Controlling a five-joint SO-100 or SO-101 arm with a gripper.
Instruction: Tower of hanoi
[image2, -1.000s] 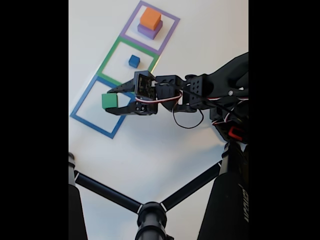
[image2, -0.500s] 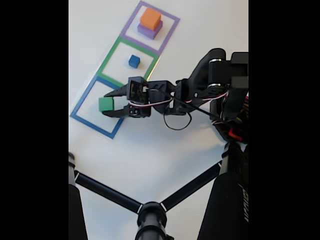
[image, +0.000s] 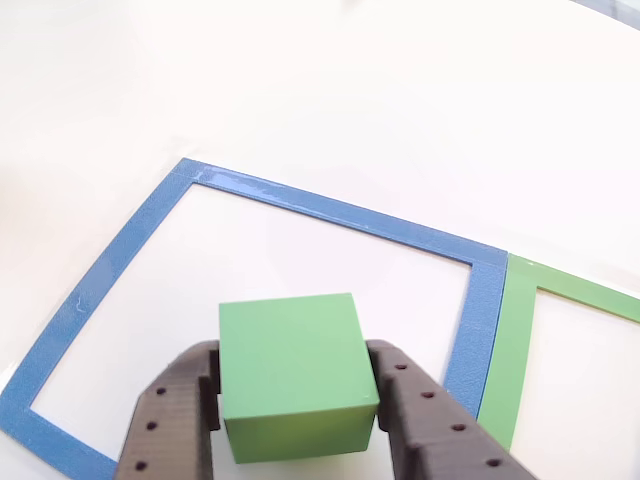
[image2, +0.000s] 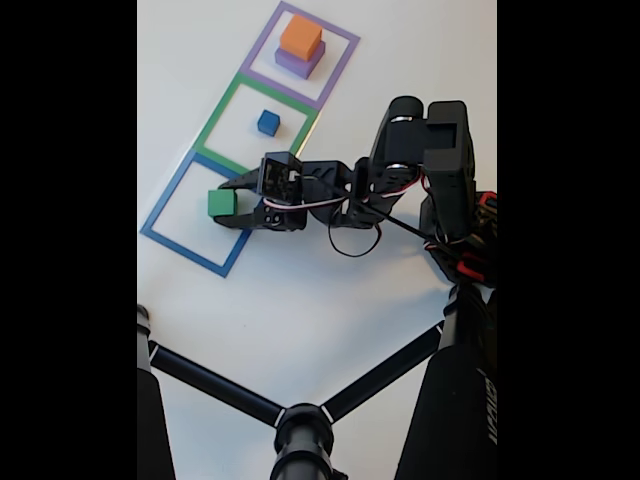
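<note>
Between the two dark fingers of the pincer (image: 297, 420) sat the green block (image: 296, 372), and both fingers pressed against its sides: the pincer was clamped on it. In the other view the block filled the gap from finger to finger, its top face tilted slightly toward the camera. Ahead of the pincer and around it ran the blue square outline (image: 330, 210), flat on the white bench (image: 400, 90), and the block hung or sat inside that outline; whether its underside touched the bench could not be told. Off to the pincer's right in that view, just beside the blue outline and sharing an edge with it, began the green square outline (image: 512, 340).

In the fixed view the pincer (image2: 226, 203) reached in from the right with the green block (image2: 221, 203) at its tip, inside the blue square outline (image2: 190, 250). Behind the pincer stretched the black arm (image2: 420, 150), with a loop of thin cable (image2: 355, 245) drooping under the wrist. Up and to the right of the pincer, well apart from it, the blue cube (image2: 268, 122) stood alone within the green square outline (image2: 222, 112). Farther still along the same line, the orange block (image2: 301, 36) rested on top of the purple block (image2: 297, 62), both inside the purple square outline (image2: 345, 62). Below the pincer, near the bottom of that view, black tripod legs (image2: 215, 385) crossed the bench (image2: 300, 320).
</note>
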